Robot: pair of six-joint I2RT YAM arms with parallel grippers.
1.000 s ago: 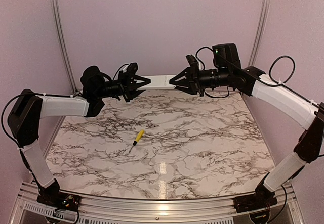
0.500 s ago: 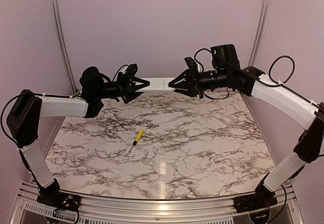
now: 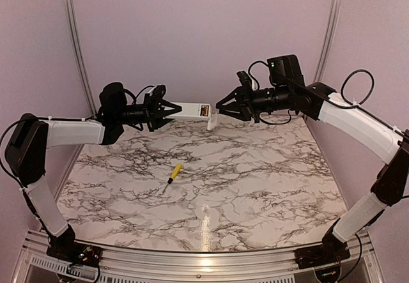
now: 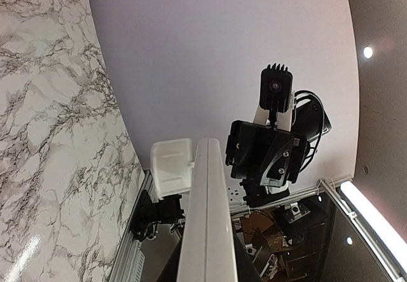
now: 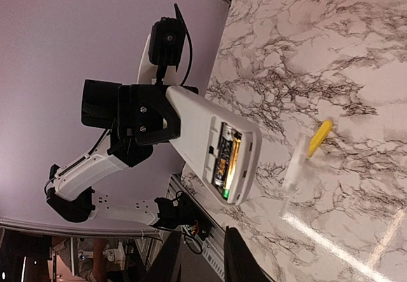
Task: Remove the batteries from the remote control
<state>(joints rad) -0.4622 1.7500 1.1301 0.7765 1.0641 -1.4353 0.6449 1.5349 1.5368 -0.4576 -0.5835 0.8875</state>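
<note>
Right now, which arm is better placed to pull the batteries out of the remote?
Right, probably. The left pincer is clamped on the remote control, steadying it, and the batteries lie exposed at the end facing the right pincer.

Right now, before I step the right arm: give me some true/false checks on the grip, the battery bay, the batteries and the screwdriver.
1. The left claw is shut on one end of the remote control, holding it clear of the table. True.
2. The remote control's battery bay is closed. False: it is open, and the batteries show inside it in the right wrist view.
3. Both batteries lie on the table. False: both sit in the remote control.
4. The yellow-handled screwdriver lies on the table, with neither claw touching it. True.
</note>
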